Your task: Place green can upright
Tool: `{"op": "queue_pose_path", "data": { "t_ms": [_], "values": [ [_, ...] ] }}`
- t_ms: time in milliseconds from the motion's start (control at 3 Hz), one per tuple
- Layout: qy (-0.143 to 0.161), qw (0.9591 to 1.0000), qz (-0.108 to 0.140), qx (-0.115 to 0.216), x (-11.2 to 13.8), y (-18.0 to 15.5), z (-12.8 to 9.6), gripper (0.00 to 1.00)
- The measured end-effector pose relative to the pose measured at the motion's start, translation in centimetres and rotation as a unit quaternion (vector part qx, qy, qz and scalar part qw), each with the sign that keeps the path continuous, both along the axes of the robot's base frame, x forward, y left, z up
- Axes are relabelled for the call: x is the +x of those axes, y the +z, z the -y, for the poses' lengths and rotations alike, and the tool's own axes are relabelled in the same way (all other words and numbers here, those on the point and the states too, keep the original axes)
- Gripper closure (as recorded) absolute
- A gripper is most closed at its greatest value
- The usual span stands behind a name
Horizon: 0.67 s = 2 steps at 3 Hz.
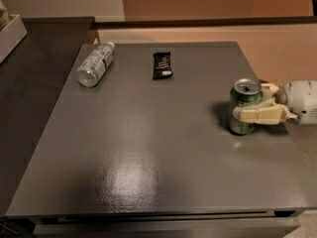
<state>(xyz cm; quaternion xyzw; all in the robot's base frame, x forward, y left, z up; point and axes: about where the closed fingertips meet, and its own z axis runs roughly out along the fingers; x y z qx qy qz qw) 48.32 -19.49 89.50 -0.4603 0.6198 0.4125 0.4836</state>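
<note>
Tool point(251, 103) is releasing the green can point(241, 98), which stands upright near the right edge of the counter point(148, 152). If it lets go unevenly or drags sideways, the can may tip and roll off this edge.

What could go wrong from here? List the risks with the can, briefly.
1. The gripper is opening around the can, letting it go. Pulling back before it opens fully could drag or tip the can.
2. The can stands upright near the right edge of the table; a knock that way might send it off.
3. Whether its base sits flat on the table is unclear; if not, it may wobble on release.
</note>
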Motion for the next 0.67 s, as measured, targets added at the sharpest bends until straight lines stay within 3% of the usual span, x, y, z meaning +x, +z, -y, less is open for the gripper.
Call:
{"op": "queue_pose_path", "data": {
  "t_ms": [667],
  "values": [
    [0.012,0.9998,0.007,0.016,0.18,-0.27,0.34,0.38]
  ]
}}
